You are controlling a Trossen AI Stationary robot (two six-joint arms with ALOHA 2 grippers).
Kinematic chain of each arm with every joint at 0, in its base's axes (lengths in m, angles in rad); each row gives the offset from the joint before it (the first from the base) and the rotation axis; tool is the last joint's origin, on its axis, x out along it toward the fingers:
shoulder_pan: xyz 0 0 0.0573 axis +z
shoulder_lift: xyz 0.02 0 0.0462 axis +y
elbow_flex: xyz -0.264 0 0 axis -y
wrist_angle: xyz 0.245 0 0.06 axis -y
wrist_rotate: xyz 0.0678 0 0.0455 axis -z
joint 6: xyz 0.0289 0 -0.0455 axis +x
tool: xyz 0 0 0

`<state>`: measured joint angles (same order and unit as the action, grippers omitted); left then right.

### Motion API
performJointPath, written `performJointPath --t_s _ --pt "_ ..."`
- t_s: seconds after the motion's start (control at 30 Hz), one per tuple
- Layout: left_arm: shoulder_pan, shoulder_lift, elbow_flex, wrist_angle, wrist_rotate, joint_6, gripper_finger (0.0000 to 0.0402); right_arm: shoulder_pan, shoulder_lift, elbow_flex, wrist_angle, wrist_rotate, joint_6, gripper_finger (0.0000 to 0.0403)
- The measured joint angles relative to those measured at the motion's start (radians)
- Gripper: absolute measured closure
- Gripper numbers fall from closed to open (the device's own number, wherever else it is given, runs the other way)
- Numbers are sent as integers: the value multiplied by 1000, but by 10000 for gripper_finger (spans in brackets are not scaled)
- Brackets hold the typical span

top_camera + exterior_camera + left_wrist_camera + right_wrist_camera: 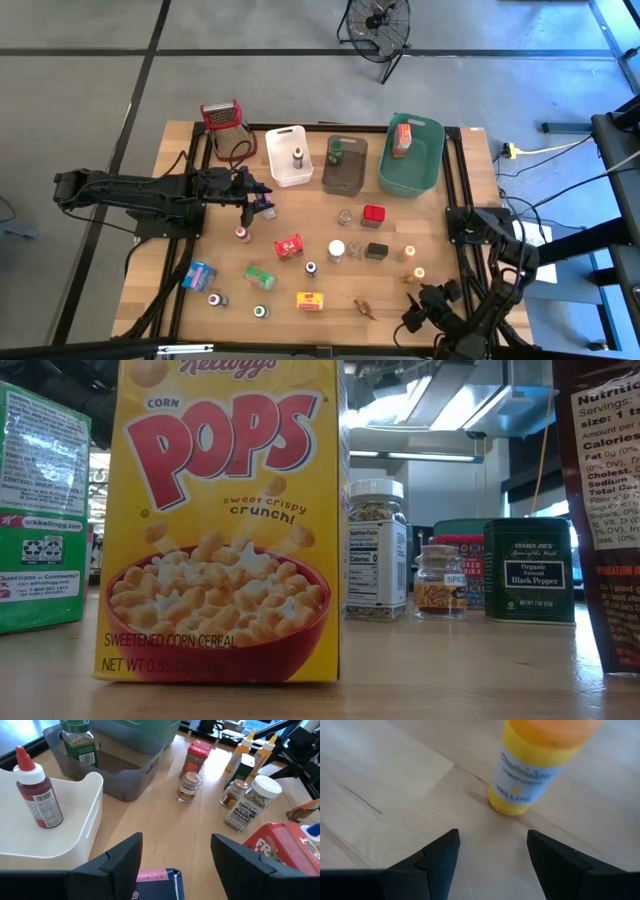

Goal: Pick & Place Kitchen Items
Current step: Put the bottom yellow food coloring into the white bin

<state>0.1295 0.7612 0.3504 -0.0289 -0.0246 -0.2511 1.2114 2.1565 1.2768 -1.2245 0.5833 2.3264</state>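
Status: partly complete. Three items are already binned at the counter's (pixel 190 150) 12 o'clock edge: a red sauce bottle (pixel 297 156) in the white tub (pixel 284 175), a green-capped jar (pixel 336 152) in the grey tub (pixel 350 180), and an orange box (pixel 402 137) in the green tub (pixel 385 175).

Remaining: most items lie loose on the counter from centre to 6 o'clock. These include a red box (pixel 289 246), a red tin (pixel 373 215), a black tin (pixel 376 251), a yellow box (pixel 310 300), a blue box (pixel 199 275) and several small capped bottles.

Left gripper (pixel 262 196): positioned at 10 o'clock, just short of the white tub. Jaws stand apart and hold nothing, with a blue-and-pink box (pixel 157 882) on the counter below them.

Right gripper (pixel 413 318): positioned at 5 o'clock near the counter edge. Jaws are apart and hold nothing. A yellow bottle (pixel 535 765) stands just ahead of them, untouched.

Assessment: the bulk of the sorting is still outstanding.
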Motion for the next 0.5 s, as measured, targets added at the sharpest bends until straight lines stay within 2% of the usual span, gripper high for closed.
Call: performJointPath --t_s 0.5 --pt "0 0 0 0 0 2 169 0 44 -3 -78 62 43 162"
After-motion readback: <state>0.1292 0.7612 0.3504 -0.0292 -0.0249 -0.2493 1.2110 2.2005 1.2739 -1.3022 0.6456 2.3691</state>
